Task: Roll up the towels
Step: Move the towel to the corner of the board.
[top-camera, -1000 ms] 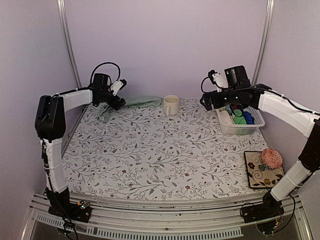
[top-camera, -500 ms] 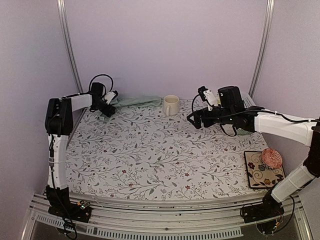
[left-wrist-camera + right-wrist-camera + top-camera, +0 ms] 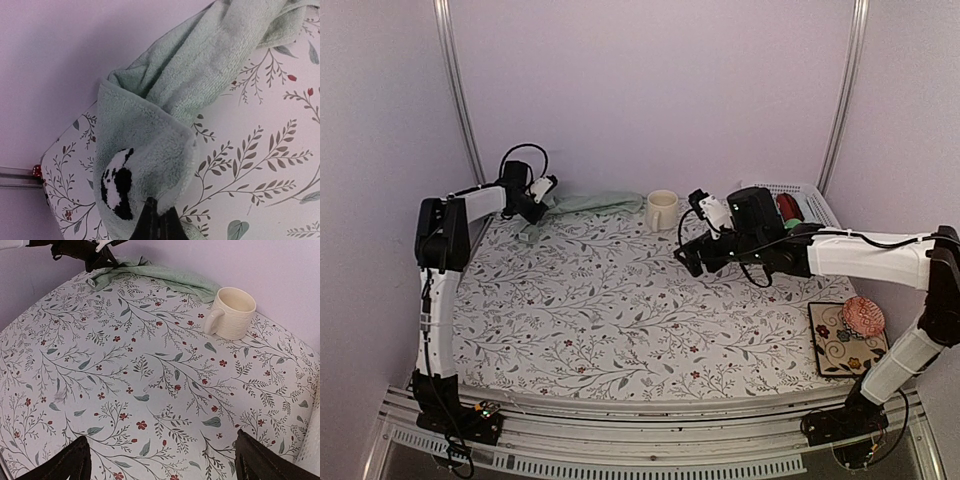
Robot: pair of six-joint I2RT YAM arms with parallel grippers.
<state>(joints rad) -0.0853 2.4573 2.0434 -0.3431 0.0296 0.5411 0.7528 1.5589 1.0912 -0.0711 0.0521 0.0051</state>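
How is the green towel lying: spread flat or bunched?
Bunched: the green towel lies crumpled along the back wall, its end folded over.

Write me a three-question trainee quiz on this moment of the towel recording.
1. True or false: the left hand is shut on the green towel.
2. What stands beside the towel's free end, by the back wall? A) mug B) basket C) tile
3. Fill in: the right hand hangs over bare tablecloth with its jaws ____.

Key: 1 true; 2 A; 3 open
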